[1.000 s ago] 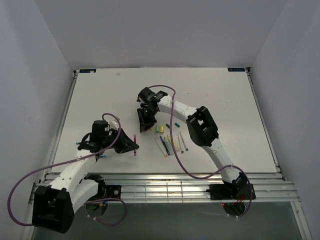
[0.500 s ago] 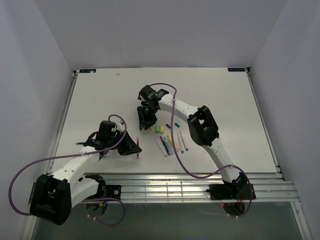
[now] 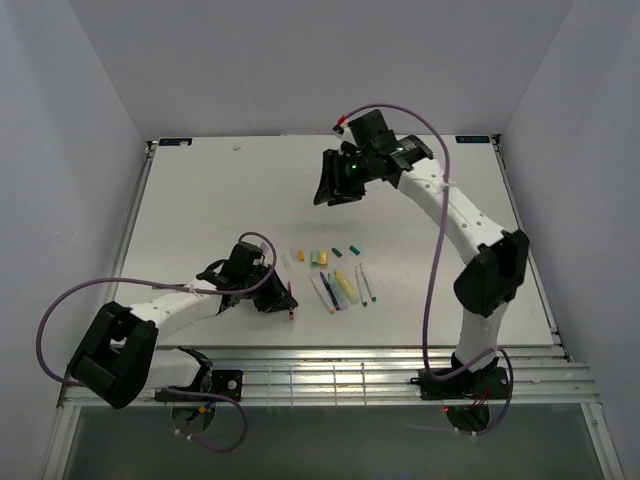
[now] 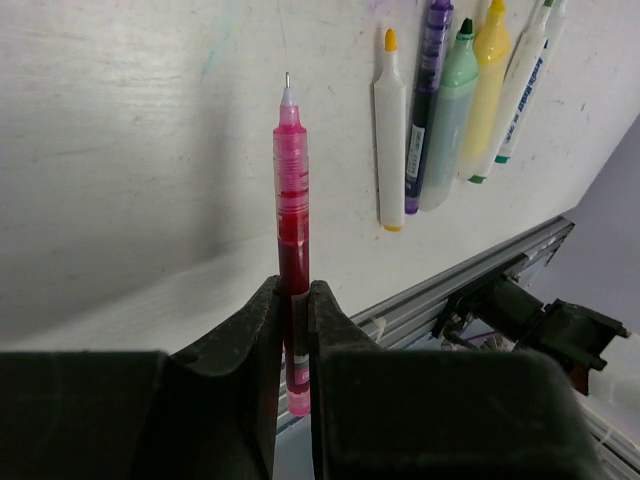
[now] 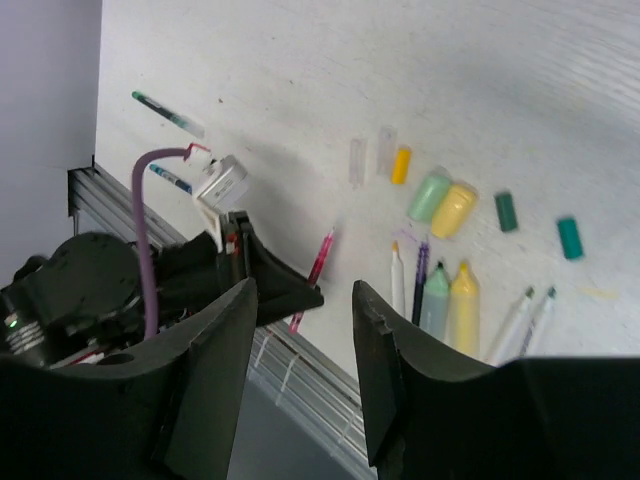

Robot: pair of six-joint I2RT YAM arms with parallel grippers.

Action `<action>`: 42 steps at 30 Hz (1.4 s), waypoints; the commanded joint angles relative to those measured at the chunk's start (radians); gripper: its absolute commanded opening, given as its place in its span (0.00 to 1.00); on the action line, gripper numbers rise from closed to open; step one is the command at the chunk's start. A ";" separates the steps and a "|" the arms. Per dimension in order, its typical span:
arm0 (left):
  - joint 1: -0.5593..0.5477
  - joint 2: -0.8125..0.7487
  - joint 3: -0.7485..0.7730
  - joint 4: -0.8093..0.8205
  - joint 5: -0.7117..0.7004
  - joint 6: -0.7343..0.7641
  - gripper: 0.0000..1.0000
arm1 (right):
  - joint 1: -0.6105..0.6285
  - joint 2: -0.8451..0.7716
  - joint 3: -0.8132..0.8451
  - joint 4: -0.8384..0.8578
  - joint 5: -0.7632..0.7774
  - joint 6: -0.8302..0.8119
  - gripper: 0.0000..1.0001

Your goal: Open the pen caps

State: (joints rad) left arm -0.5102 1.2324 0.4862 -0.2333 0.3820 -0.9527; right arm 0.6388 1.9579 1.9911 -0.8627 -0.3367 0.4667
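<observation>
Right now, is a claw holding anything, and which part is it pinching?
The left claw pinches the thin red plastic pen near its back end, its bare tip pointing away. The right claw is open and empty.

white table, pale grey walls

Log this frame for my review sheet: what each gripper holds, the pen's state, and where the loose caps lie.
left gripper: shut on red pen
red pen: tip bare, no cap on it
right gripper: open, empty, high above the table
loose caps: pale green cap, yellow cap and two teal caps lie on the table
pen row: side by side, tips bare
</observation>
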 commanded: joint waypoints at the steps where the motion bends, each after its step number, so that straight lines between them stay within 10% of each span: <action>1: -0.048 0.073 0.069 0.074 -0.104 -0.058 0.14 | -0.031 -0.183 -0.136 -0.021 0.014 -0.013 0.49; 10: -0.117 0.277 0.172 0.137 -0.138 -0.146 0.21 | -0.096 -0.393 -0.382 0.001 -0.004 -0.030 0.50; 19: -0.122 0.187 0.095 0.157 -0.187 -0.202 0.52 | -0.163 -0.470 -0.456 0.002 -0.035 -0.071 0.51; 25: -0.122 0.083 0.080 0.138 -0.189 -0.176 0.53 | -0.168 -0.482 -0.479 0.014 -0.054 -0.083 0.51; 31: -0.120 -0.025 0.244 -0.137 -0.288 -0.066 0.54 | -0.169 -0.502 -0.508 0.051 -0.068 -0.073 0.51; 37: -0.111 -0.097 0.481 -0.499 -0.619 0.010 0.97 | -0.168 -0.516 -0.551 0.088 -0.093 -0.046 0.51; 42: -0.087 -0.175 0.572 -0.690 -0.850 -0.083 0.98 | -0.168 -0.514 -0.572 0.111 -0.111 -0.030 0.51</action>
State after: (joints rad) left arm -0.6151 1.1168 1.0187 -0.7208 -0.2642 -0.9966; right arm 0.4717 1.4776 1.4319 -0.8021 -0.4156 0.4210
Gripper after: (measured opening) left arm 0.978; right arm 0.507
